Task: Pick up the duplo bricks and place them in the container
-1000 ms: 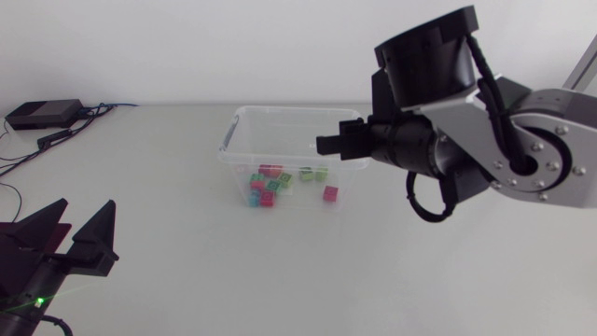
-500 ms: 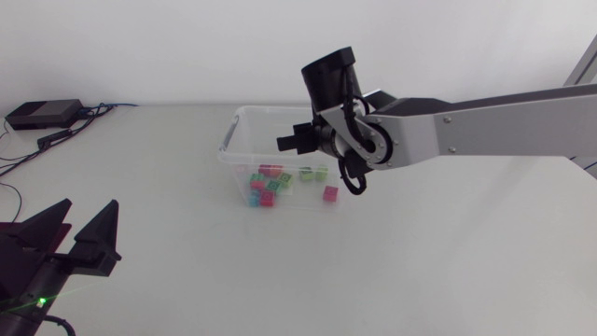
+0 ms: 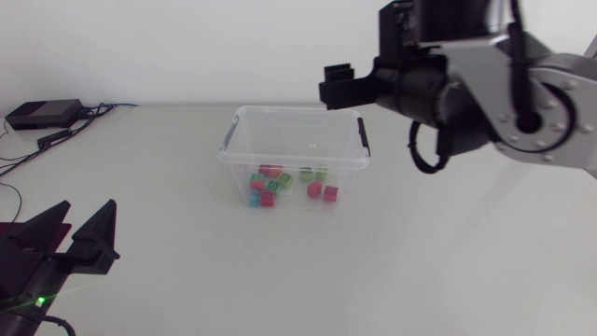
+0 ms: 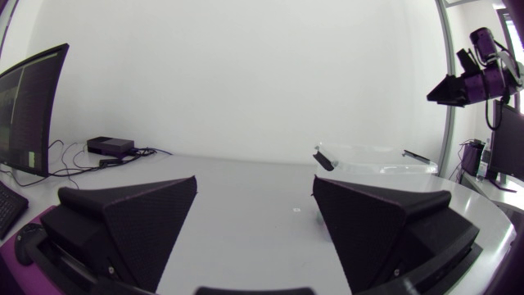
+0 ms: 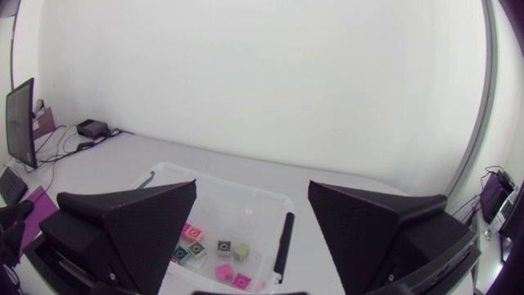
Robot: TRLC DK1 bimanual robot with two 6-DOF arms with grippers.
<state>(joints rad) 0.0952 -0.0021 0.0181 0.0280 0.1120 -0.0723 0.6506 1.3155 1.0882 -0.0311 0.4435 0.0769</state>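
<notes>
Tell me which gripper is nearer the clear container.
Right. The right gripper hangs open in the air by the container's far right corner, with the container below and ahead of it. The left gripper sits open at the table's near left side, well apart from the container.

A pale surface (image 3: 168, 205) is set against a plain white wall (image 3: 187, 47).
The surface is seen as a smooth, matt, off-white top. It is evenly lit by diffuse light, so that only soft, faint shadows are cast on it. Its far edge is met by the wall, which is uniform in tone. In both wrist views the same wall is shown rising broad and white behind the surface. At the far left corner a small flat black box (image 3: 42, 114) is laid on the surface. Dark cables (image 3: 98, 108) are run from it along the far edge and towards the left side.
</notes>
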